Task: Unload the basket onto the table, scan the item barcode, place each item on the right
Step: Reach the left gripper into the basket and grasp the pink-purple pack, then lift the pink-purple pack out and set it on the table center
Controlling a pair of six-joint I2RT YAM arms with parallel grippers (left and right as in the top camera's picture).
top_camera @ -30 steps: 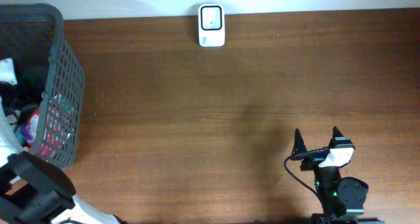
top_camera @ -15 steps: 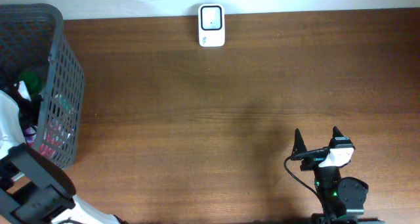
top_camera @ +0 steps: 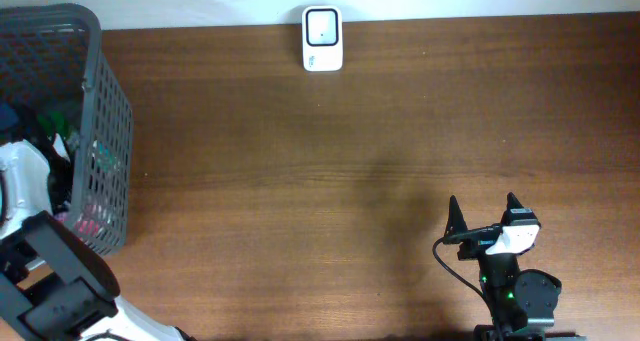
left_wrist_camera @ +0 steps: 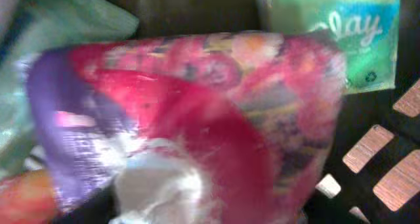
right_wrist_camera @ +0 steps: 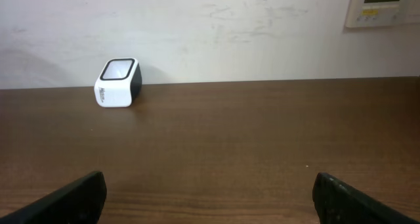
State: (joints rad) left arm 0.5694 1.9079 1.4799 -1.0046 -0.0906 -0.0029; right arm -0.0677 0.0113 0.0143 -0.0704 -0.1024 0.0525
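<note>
The item to scan seems to be the red and purple packet, which lies inside the grey basket at the left end of the table. The left arm reaches down into this basket. The packet fills the left wrist view, but no fingers show there; the left gripper is partly open and closing. The right gripper stands wide open and empty near the front edge.

The packet looks soft and crinkled, so a grip on a loose fold may slip during lifting. A green packet lies just beside it and could be pinched together with it. The basket walls are high, and the packet or the wrist may catch on the rim on the way out. No barcode is visible, so it may face the wrong way at the scanner.

Between the basket and the scanner the table is bare, which gives wide room. The scanner stands at the far edge, by the wall, with little space behind it. The right arm is well apart from that path.
</note>
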